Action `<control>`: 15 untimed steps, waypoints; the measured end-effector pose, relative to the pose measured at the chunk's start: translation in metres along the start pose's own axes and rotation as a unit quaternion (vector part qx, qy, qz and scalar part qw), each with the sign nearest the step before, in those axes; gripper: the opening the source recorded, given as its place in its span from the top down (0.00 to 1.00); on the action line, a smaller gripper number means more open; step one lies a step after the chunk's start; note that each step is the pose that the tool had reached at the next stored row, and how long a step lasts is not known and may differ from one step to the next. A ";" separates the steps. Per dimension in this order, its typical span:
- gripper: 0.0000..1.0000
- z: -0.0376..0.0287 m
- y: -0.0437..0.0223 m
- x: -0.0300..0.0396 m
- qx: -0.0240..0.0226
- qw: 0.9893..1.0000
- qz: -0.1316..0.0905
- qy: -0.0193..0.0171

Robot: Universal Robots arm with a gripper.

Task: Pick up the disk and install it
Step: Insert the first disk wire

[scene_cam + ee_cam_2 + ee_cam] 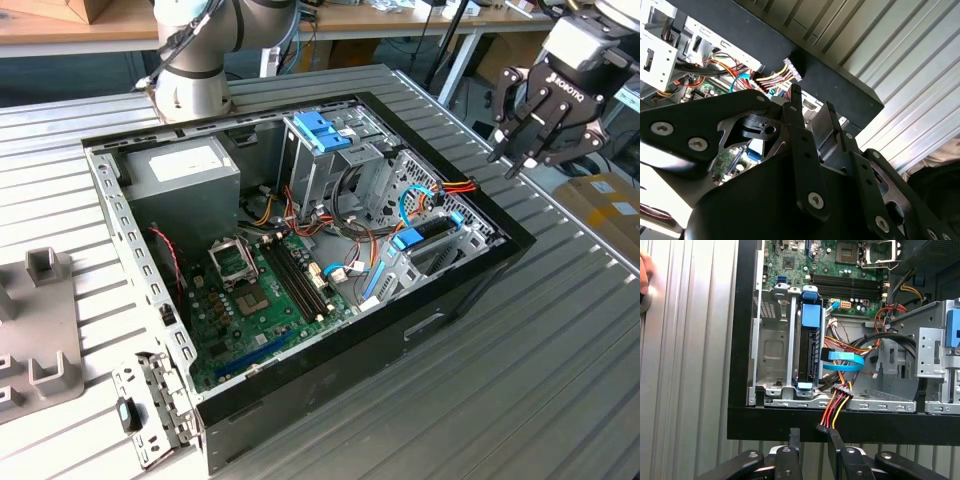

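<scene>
The disk [809, 342] sits on edge in the drive cage [775, 347] at the corner of the open computer case [470, 285], its blue frame showing at both ends and its long axis running away from the case wall. The gripper [530, 125] hangs just outside that wall above the bench [560, 350], holding nothing, fingers [835, 447] close together with a narrow gap. No label on the disk can be read.

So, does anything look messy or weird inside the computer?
Yes. One bundle of red, yellow and black wires flops over the case's black edge. Its plug rests on that edge, joined to nothing. The pincer hovers outside the case, beside that spot.
</scene>
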State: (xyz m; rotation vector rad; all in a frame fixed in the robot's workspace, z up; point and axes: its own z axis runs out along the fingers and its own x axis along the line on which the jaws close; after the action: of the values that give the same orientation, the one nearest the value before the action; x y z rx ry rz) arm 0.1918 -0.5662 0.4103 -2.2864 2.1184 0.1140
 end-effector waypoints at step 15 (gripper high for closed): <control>0.64 0.0079 -0.0021 -0.0035 -0.001 1.000 -0.008 0.000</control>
State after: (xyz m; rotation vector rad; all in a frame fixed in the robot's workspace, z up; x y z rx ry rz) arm 0.1934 -0.5620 0.4026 -2.3039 2.1004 0.1142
